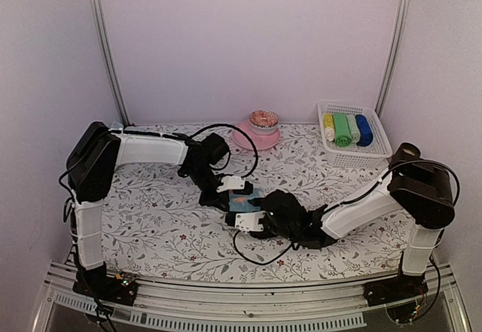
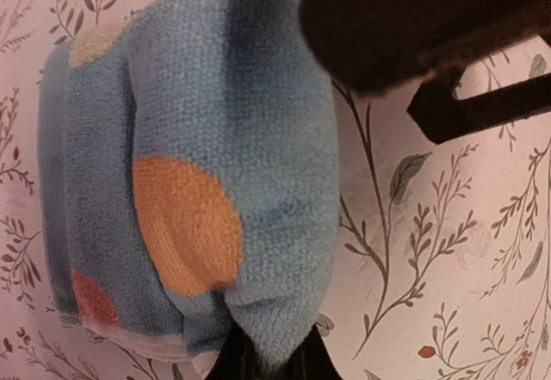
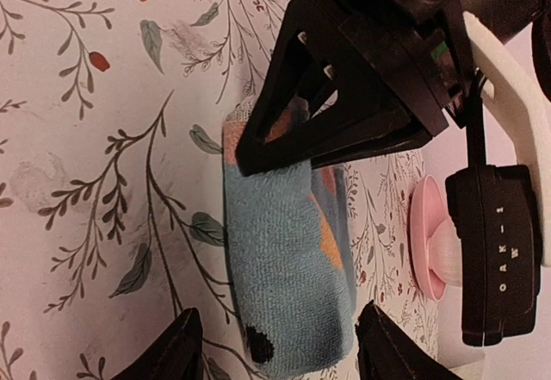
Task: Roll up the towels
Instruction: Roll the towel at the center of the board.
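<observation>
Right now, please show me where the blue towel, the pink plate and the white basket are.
blue towel point(image 2: 275, 139): left wrist view, on its blue top surface.
pink plate point(image 1: 245, 141): top view, on its near left rim.
white basket point(image 1: 361, 159): top view, on its front wall.

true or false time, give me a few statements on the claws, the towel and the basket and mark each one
1. The left claw is shut on the blue towel. True.
2. The right claw is shut. False: it is open, straddling the blue towel.
3. The basket holds rolled towels. True.
4. The pink plate sits inside the basket. False: it stands apart from the basket, on the table.
</observation>
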{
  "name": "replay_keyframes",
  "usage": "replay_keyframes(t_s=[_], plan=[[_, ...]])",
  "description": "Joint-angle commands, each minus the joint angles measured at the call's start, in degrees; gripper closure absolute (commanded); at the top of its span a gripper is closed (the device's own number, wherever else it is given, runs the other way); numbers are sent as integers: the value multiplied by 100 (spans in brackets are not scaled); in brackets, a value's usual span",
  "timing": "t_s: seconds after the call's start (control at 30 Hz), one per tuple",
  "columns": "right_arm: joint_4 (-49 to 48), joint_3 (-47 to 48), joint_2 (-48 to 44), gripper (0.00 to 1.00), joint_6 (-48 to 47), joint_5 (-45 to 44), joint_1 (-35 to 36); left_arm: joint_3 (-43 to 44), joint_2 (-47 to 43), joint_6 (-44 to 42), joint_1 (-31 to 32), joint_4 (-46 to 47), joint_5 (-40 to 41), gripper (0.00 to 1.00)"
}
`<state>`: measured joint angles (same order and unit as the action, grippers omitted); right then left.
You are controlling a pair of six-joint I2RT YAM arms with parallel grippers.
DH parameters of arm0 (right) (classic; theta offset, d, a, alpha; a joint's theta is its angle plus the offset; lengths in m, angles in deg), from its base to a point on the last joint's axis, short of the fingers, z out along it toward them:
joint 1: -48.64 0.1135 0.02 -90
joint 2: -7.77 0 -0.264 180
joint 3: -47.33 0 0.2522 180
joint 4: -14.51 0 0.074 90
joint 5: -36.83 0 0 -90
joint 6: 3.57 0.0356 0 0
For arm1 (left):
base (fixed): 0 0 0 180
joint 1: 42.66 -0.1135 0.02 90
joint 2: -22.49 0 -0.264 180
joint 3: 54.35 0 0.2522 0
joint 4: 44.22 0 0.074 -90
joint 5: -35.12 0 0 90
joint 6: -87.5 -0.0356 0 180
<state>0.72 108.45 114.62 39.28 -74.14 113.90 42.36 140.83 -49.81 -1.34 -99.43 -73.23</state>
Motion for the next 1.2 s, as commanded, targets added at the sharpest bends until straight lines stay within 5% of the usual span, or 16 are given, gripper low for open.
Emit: replay_keyframes(t_s=[0.0,0.4,0.5,0.63,0.73,0.83,1.17], plan=[[-339,352,459,38,-607,-512,27,-125,590,-21,-21,-816,7,100],[65,939,1074,40,-550,-433,-196,-73,602,-41,-45,-890,-65,100],[417,1089,1101,48,-367,-266,-281,-78,598,-33,-47,-889,-52,100],[1070,1321,1114,70,-88,63,-357,-73,529,-15,-84,-861,-12,96],[1631,1575,1205,76,153,318,-426,-78,461,-7,-128,-836,14,93],[2014,1686,1216,80,415,616,-476,-82,383,32,-179,-770,37,84],[2900,2090,1329,87,734,1229,-496,-460,-474,529,-522,266,191,20]])
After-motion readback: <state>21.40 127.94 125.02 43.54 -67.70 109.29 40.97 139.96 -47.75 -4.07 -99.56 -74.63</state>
